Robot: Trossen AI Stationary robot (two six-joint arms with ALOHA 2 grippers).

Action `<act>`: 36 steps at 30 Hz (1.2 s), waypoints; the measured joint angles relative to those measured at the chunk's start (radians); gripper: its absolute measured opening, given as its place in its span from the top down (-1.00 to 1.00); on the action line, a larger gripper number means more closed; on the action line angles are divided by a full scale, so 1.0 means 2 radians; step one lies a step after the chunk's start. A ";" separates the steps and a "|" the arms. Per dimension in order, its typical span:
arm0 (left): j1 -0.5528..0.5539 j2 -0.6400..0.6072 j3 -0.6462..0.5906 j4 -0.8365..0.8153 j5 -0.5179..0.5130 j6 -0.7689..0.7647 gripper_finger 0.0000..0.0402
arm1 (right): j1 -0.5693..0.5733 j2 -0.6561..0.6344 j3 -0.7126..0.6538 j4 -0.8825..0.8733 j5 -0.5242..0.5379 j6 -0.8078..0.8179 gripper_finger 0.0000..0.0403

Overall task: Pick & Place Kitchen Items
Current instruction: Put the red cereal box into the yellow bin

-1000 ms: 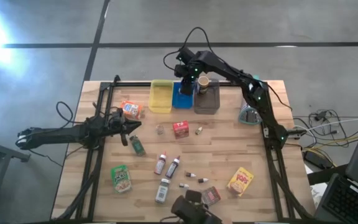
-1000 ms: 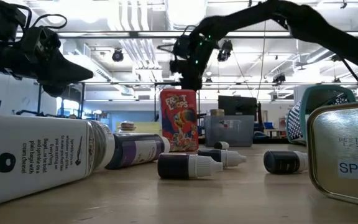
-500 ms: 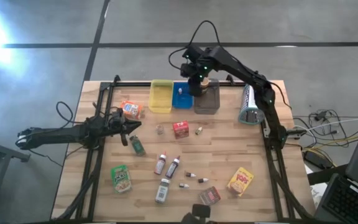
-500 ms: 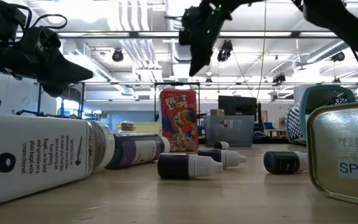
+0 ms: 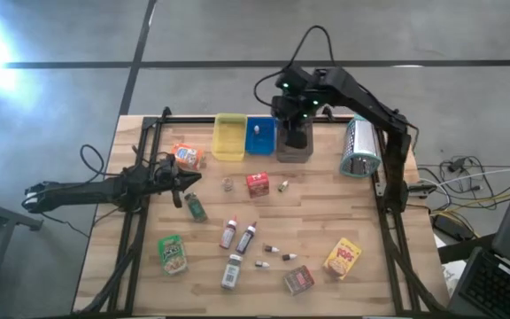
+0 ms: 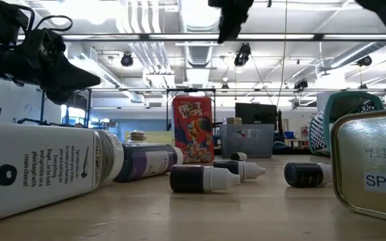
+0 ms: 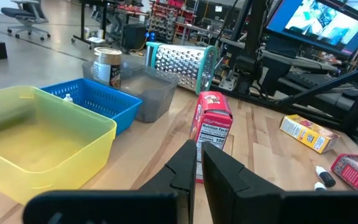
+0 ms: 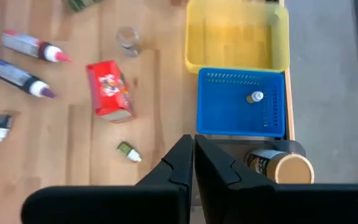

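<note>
The kitchen items lie scattered on the wooden table: a red box (image 5: 257, 183) (image 8: 109, 90), slim bottles (image 5: 237, 236), tiny vials (image 5: 277, 253), pouches and snack boxes. A small white vial (image 8: 255, 97) lies in the blue tray (image 5: 260, 140). A brown-lidded jar (image 8: 278, 165) stands in the grey tray (image 5: 295, 152). My right gripper (image 5: 296, 133) (image 8: 192, 140) hangs shut and empty, high over the grey tray. My left gripper (image 5: 184, 182) (image 7: 197, 152) waits shut, low at the table's left, pointing toward the red box (image 7: 213, 121).
A yellow tray (image 5: 229, 137) stands left of the blue one at the far edge. A metal grater (image 5: 359, 148) lies at the far right. An orange pouch (image 5: 188, 156), a green bottle (image 5: 196, 207), a green pouch (image 5: 173, 252), a yellow box (image 5: 343, 258) and a tin (image 5: 298, 279) lie around.
My right gripper has risen from low over the blue tray and swung toward the table's right, so it now stands over the grey tray. The small white vial, hidden under it before, now shows in the blue tray. A dark thing at the near edge has left the picture.
</note>
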 joint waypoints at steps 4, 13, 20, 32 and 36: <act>0.000 0.000 0.000 0.000 0.000 0.000 0.85 | 0.019 -0.042 -0.022 0.002 0.000 0.015 0.96; 0.000 0.000 0.000 0.000 0.000 -0.001 0.85 | 0.062 -0.141 -0.111 0.006 0.003 0.055 0.96; 0.000 0.000 0.000 0.000 0.000 -0.025 0.85 | 0.107 -0.229 -0.218 0.044 0.092 0.101 0.96; 0.000 0.000 0.000 0.001 0.002 -0.027 0.85 | 0.174 -0.393 -0.440 0.155 0.172 0.198 0.96; 0.000 0.000 0.000 0.010 0.002 -0.043 0.85 | 0.182 -0.444 -0.520 0.201 0.172 0.221 0.96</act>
